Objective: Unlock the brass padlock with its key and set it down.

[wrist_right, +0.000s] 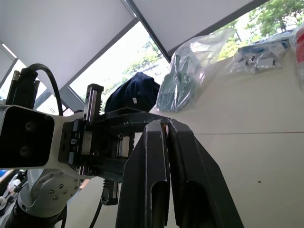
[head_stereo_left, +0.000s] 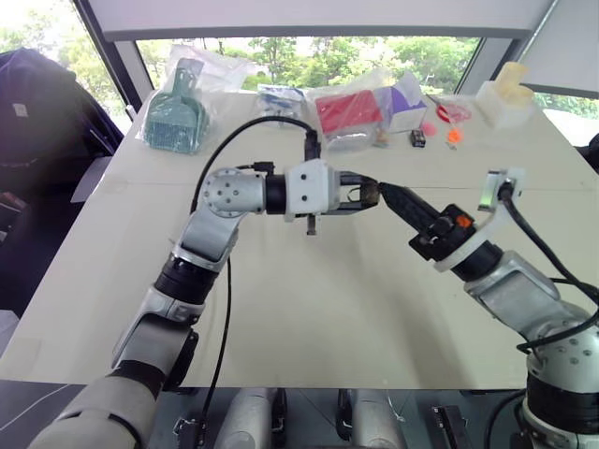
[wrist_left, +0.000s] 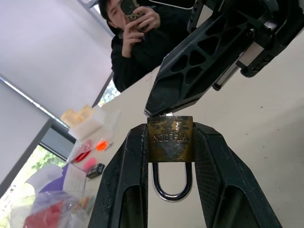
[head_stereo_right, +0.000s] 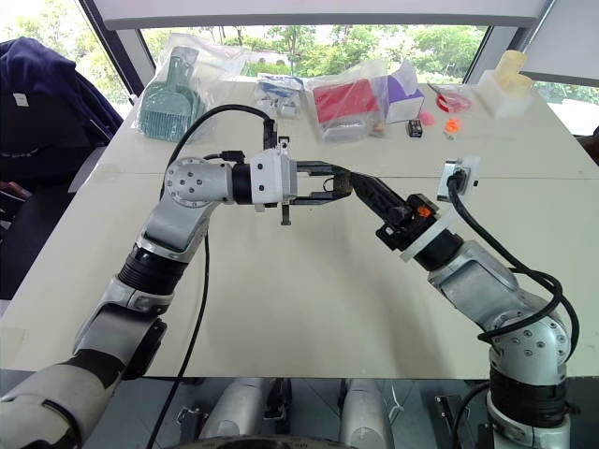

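The brass padlock point(wrist_left: 170, 137) is clamped by its body between the two black fingers of my left gripper point(head_stereo_left: 368, 195), held above the middle of the table point(head_stereo_left: 309, 309), with its silvery shackle point(wrist_left: 172, 183) pointing back toward the wrist. My right gripper point(head_stereo_left: 387, 193) comes in from the right and its fingers are pressed together. Their tips point(wrist_left: 159, 107) meet the padlock's end face opposite the shackle. A sliver of silvery metal, the key point(wrist_left: 167, 114), shows pinched at those tips; the rest of it is hidden.
Along the table's far edge lie a green item in a plastic bag point(head_stereo_left: 176, 117), a bagged red box point(head_stereo_left: 348, 112), a purple-white box point(head_stereo_left: 404, 105), small black-and-orange trinkets point(head_stereo_left: 418, 137) and a white container point(head_stereo_left: 505, 98). A person holding a phone point(wrist_left: 137, 28) stands beyond the table.
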`<control>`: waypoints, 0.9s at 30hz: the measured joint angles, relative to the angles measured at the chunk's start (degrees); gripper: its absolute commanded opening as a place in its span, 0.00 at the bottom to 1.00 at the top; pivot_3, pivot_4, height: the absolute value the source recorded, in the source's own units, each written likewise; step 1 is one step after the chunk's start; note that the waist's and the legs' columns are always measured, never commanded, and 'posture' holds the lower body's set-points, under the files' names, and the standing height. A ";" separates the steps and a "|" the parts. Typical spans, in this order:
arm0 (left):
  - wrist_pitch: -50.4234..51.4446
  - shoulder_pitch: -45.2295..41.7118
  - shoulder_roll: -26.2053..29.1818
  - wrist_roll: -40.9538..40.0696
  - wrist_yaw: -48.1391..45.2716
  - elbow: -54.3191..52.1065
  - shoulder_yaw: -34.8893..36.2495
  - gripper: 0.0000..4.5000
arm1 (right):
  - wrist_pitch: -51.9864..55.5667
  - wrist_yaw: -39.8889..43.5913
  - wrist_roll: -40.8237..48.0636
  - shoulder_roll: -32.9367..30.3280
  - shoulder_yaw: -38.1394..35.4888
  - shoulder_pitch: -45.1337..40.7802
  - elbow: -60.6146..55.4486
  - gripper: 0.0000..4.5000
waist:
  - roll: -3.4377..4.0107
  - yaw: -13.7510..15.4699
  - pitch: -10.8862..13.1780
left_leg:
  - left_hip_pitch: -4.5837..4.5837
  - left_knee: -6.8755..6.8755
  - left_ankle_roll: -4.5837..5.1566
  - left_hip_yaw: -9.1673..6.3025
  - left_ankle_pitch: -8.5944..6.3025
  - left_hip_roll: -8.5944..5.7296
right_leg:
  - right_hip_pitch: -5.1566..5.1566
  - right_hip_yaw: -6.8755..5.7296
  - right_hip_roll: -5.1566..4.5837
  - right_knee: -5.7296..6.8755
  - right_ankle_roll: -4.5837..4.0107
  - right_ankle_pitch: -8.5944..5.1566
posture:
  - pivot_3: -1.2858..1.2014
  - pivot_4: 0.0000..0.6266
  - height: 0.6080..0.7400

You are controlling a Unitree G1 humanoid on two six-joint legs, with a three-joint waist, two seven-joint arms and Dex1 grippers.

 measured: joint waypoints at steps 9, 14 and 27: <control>-5.53 -0.01 -0.22 2.89 4.39 1.20 0.04 0.16 | -1.65 -1.09 0.04 1.02 0.63 -0.13 0.10 0.01 | 0.00 -0.01 0.00 | 0.00 0.00 0.00 0.00 0.00 0.00 | 0.00 0.00 0.00 0.00 -0.01 -0.01 | 0.52 0.24 0.96; -13.35 0.30 0.20 7.10 8.69 1.78 0.03 0.16 | -4.20 -3.95 1.48 5.63 1.81 -1.10 0.14 0.01 | 0.00 0.02 0.00 | 0.00 -0.01 0.00 0.00 0.00 0.00 | 0.00 0.00 -0.01 0.00 0.01 0.01 | 0.52 0.24 0.96; -28.28 1.02 0.34 18.88 22.33 6.56 0.07 0.16 | -9.06 -9.78 3.23 12.75 4.47 -1.98 0.16 0.01 | 0.01 0.01 -0.01 | 0.01 -0.01 0.00 0.02 0.00 0.00 | 0.01 -0.01 -0.01 0.00 0.05 0.03 | 0.52 0.24 0.96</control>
